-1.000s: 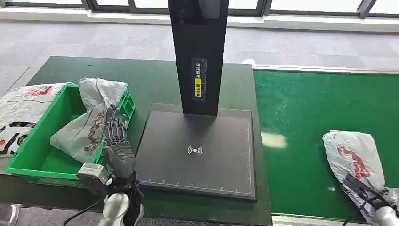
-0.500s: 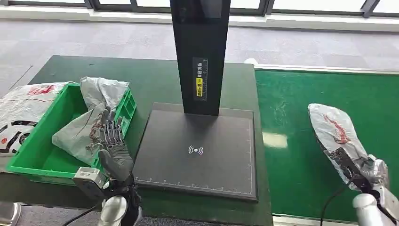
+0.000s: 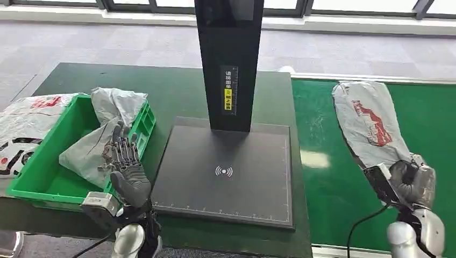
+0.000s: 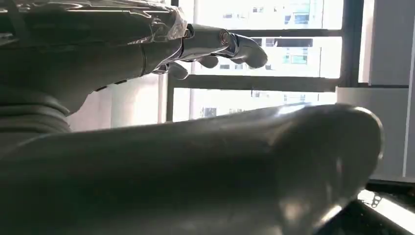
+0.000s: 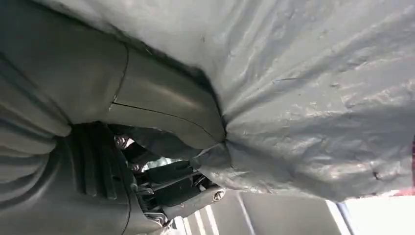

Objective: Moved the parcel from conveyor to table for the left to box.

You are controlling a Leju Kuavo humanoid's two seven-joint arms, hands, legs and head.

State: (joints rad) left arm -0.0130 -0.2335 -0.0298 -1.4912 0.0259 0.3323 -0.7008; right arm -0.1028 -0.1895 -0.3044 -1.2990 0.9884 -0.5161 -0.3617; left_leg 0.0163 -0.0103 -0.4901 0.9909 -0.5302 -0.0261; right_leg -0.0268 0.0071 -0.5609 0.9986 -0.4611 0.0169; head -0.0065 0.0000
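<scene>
A robot's view looks down over a dark green desk (image 3: pixel 161 91) on the left and a bright green conveyor (image 3: pixel 333 156) on the right. The robot's right hand (image 3: pixel 411 183) grips the near end of a grey plastic parcel (image 3: pixel 368 121) with red printing, and holds it lifted above the conveyor, the long bag reaching away from the hand toward the far edge of the belt. In the right wrist view the thick grey thumb (image 5: pixel 161 110) presses into the crumpled grey parcel (image 5: pixel 313 98), with darker fingers (image 5: pixel 171 188) closed against the bag on the other side. The robot's left hand (image 3: pixel 126 164) is raised over the near edge of the desk, holding nothing, its fingers spread and pointing away from the robot toward a green crate (image 3: pixel 40 172). In the left wrist view those fingers (image 4: pixel 230 44) stretch out, apart from the thumb, against bright windows. The green crate sits at the left of the desk and holds a crumpled grey bag (image 3: pixel 94 145), with a second grey bag (image 3: pixel 115 105) draped over its far corner. A white bag with red and black printing (image 3: pixel 21 129) lies just beside the crate on its left. In the middle of the desk lies a flat black scanning pad (image 3: pixel 226 177) with a white wireless symbol at its centre, and a tall black post (image 3: pixel 228 59) with a yellow and white label stands at its far edge. Grey floor and a row of window frames lie beyond the desk.
</scene>
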